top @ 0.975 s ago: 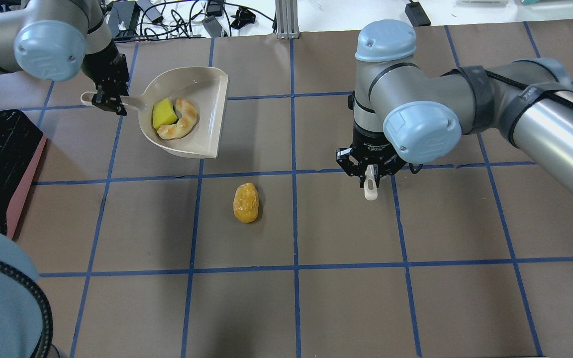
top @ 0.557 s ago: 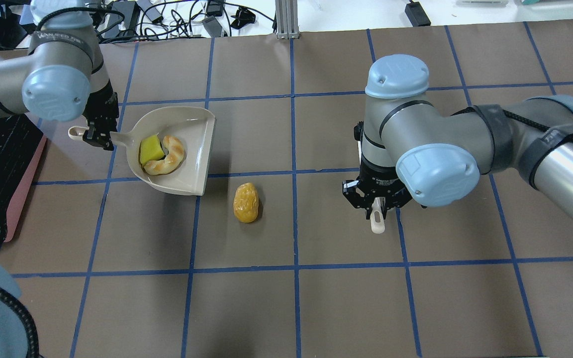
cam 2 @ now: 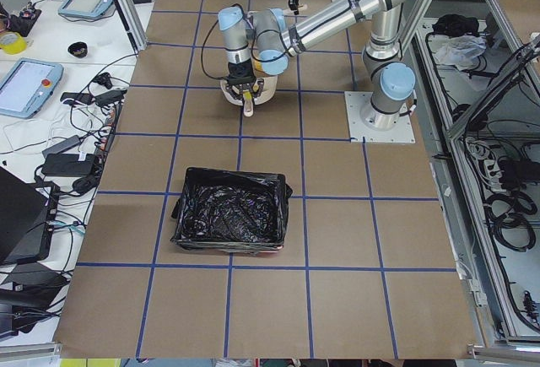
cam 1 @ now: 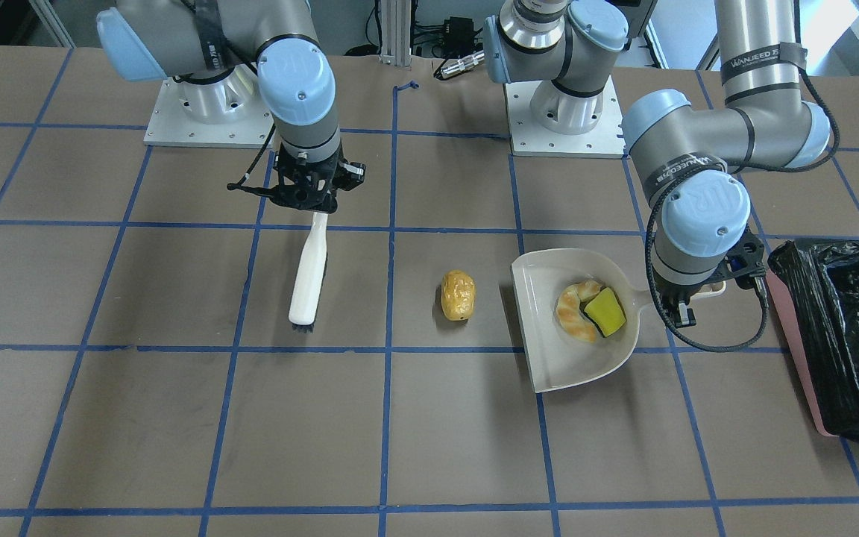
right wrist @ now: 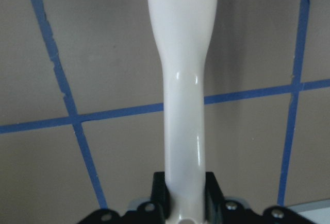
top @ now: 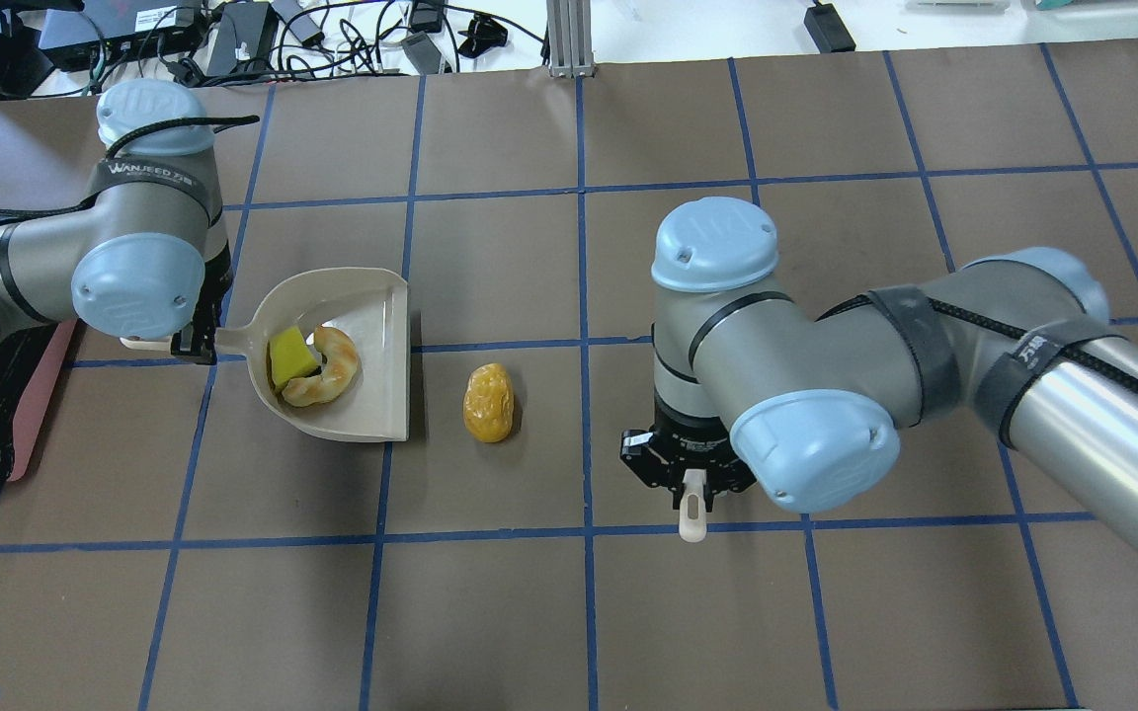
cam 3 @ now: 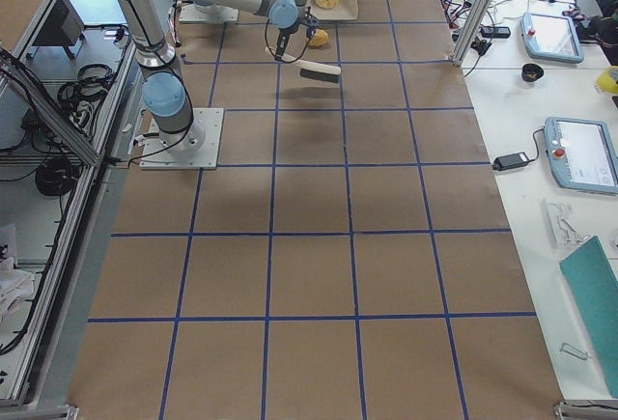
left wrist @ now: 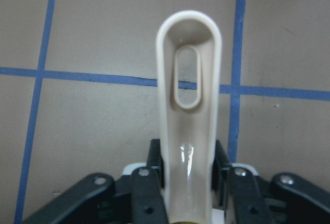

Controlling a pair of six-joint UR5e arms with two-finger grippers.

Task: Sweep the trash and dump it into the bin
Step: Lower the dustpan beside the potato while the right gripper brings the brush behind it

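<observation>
A beige dustpan point(top: 371, 395) is held above the table, and my left gripper point(top: 196, 343) is shut on its handle point(left wrist: 188, 105). In the pan lie two pieces of trash, a tan croissant piece point(top: 327, 370) and a yellow sponge scrap point(top: 290, 355). The third piece, a golden-brown potato lump point(top: 490, 402), lies on the table a short gap from the pan's open edge. My right gripper point(top: 692, 484) is shut on the handle of a white brush point(cam 1: 309, 272), which hangs on the far side of the potato from the pan. The pink bin point(cam 1: 795, 350) with its black liner stands beyond the left arm.
The table is brown with a grid of blue tape point(top: 584, 346). Cables and power bricks point(top: 263, 30) lie past the far edge. Both arm bases point(cam 1: 564, 112) stand on plates at the robot's side. The right arm's elbow point(top: 811, 449) is out to the side near its base.
My left arm has brought the dustpan toward the robot's side and level with the potato. My right arm has carried the brush toward the robot and slightly left.
</observation>
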